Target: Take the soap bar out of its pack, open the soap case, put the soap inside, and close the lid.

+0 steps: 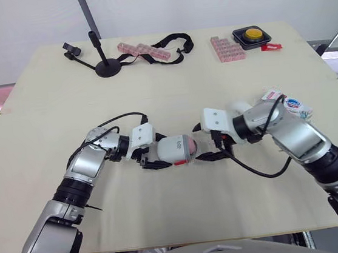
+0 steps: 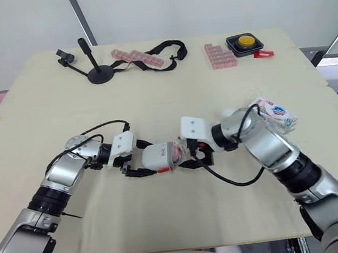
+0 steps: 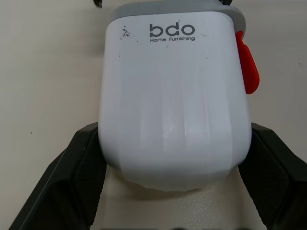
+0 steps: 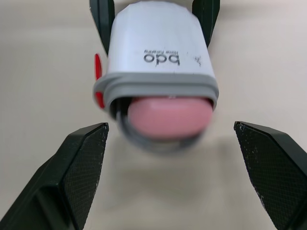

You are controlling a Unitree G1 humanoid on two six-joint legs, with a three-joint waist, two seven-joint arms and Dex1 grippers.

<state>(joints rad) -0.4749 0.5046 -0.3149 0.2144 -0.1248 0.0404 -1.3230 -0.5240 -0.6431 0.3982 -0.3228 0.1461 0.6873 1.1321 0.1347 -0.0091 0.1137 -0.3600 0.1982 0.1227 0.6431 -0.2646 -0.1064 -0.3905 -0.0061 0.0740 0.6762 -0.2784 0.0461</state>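
A white soap case (image 1: 173,150) marked "bdo", with a red latch (image 3: 246,62), lies on its side just above the table's middle. My left gripper (image 1: 159,156) is shut on it, one black finger (image 3: 72,167) on each flank. The pink soap bar (image 4: 170,117) shows in the open mouth of the white case, within its grey rim, at the end facing my right gripper. My right gripper (image 4: 170,139) stands open just short of that end, its fingers (image 4: 79,163) spread wide and touching nothing. The empty soap pack (image 1: 292,105) lies behind my right forearm.
At the table's far side stand a black stand (image 1: 104,63), a strip of pink blocks with a black strap (image 1: 148,49), a pink block tray (image 1: 227,48) and a yellow button in a black box (image 1: 251,34). A cable (image 1: 266,173) loops under my right wrist.
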